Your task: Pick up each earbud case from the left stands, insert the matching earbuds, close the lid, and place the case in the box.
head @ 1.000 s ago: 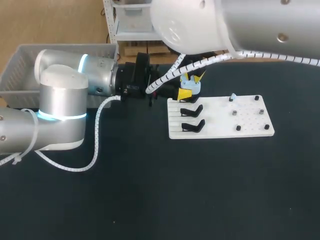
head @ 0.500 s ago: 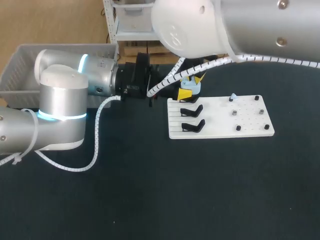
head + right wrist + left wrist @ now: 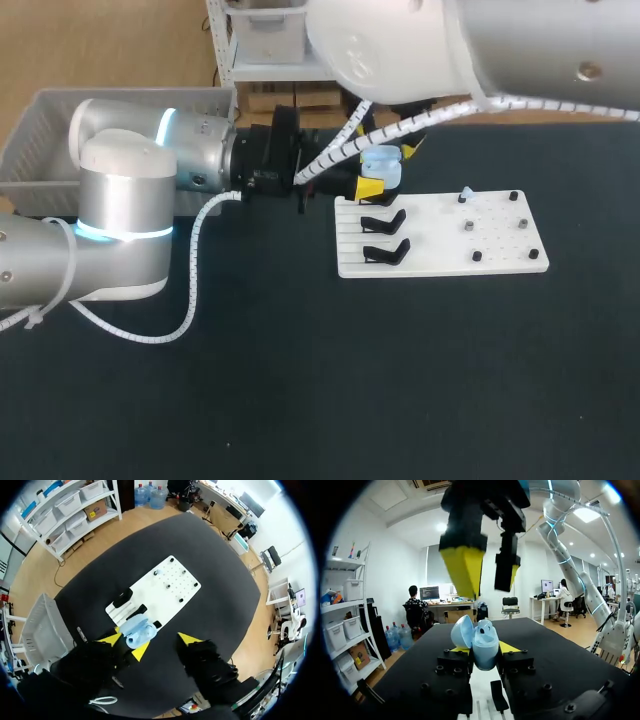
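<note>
Evidently the pale blue earbud case (image 3: 380, 166), lid open, is pinched by the left gripper (image 3: 484, 652) over a corner of the white board (image 3: 500, 262), so fitting the earbuds seems the step in hand. Next, the right gripper (image 3: 485, 580), spread and empty above it, would need to fetch an earbud. The grey basket (image 3: 40, 150) lies well apart across the black table (image 3: 300, 400).
</note>
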### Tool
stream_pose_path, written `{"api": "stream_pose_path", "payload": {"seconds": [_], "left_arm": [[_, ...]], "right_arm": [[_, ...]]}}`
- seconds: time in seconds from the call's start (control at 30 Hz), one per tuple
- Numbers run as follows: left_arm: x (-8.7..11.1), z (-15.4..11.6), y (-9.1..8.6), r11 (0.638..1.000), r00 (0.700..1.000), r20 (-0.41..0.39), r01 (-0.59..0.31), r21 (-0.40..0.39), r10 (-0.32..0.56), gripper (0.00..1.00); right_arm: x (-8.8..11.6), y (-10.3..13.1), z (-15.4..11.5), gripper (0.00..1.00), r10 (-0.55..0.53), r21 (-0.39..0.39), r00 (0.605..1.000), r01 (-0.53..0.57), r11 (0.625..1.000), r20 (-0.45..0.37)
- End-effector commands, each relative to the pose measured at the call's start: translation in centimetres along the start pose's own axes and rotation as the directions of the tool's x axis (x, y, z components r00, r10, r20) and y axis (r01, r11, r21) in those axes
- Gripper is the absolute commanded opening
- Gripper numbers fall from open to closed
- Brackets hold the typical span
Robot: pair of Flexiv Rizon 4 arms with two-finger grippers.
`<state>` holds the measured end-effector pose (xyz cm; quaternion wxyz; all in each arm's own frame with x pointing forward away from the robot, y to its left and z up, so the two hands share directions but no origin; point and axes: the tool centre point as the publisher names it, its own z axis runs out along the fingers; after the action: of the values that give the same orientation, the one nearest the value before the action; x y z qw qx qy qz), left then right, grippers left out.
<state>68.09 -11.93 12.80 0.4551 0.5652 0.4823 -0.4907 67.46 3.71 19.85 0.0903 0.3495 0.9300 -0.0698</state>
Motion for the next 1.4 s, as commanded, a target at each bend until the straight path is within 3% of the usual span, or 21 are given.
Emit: {"api": "stream_pose_path", "payload": {"seconds": [0.03,0.07,0.27,0.57,0.67,0.77,0.87,0.93,1.1,1.17,1.27,1.4], "left_arm": [[0.1,0.0,-0.1,1.0,1.0,0.003,-0.004,-0.004,0.004,0.0],[0.1,0.0,-0.1,1.0,1.0,0.003,-0.004,-0.004,0.004,0.0],[0.1,0.0,-0.1,1.0,1.0,0.003,-0.004,-0.004,0.004,0.0],[0.1,0.0,-0.1,1.0,1.0,0.003,-0.004,-0.004,0.004,0.0],[0.1,0.0,-0.1,1.0,1.0,0.003,-0.004,-0.004,0.004,0.0],[0.1,0.0,-0.1,1.0,1.0,0.003,-0.004,-0.004,0.004,0.0],[0.1,0.0,-0.1,1.0,1.0,0.003,-0.004,-0.004,0.004,0.0],[0.1,0.0,-0.1,1.0,1.0,0.003,-0.004,-0.004,0.004,0.0],[0.1,0.0,-0.1,1.0,1.0,0.003,-0.004,-0.004,0.004,0.0],[0.1,0.0,-0.1,1.0,1.0,0.003,-0.004,-0.004,0.004,0.0],[0.1,0.0,-0.1,1.0,1.0,0.003,-0.004,-0.004,0.004,0.0],[0.1,0.0,-0.1,1.0,1.0,0.003,-0.004,-0.004,0.004,0.0]], "right_arm": [[-0.4,-4.2,-0.4,0.96,-0.015,-0.153,0.997,0.027,0.988,0.078],[-0.9,-4.4,-0.3,0.9,-0.021,-0.167,0.996,0.036,0.985,0.09],[-4.6,-5.4,0.4,0.89,-0.036,-0.217,0.992,0.062,0.974,0.122],[-9.7,-5.6,3.5,0.68,-0.078,-0.209,0.992,0.098,0.973,0.103],[-10.5,-5.2,4.9,0.66,-0.116,-0.204,0.988,0.136,0.969,0.106],[-10.8,-4.7,6.3,0.49,-0.158,-0.196,0.978,0.183,0.963,0.139],[-11.1,-4.5,7.9,0.5,-0.197,-0.176,0.967,0.224,0.959,0.16],[-11.5,-4.5,9.0,0.6,-0.203,-0.177,0.968,0.228,0.957,0.149],[-12.0,-4.6,11.7,0.7,-0.244,-0.163,0.962,0.263,0.951,0.126],[-11.9,-4.6,12.8,0.78,-0.258,-0.162,0.96,0.273,0.948,0.111],[-11.8,-4.7,13.7,0.76,-0.27,-0.172,0.959,0.282,0.944,0.09],[-11.7,-4.8,15.0,0.64,-0.284,-0.193,0.957,0.29,0.937,0.059]]}}
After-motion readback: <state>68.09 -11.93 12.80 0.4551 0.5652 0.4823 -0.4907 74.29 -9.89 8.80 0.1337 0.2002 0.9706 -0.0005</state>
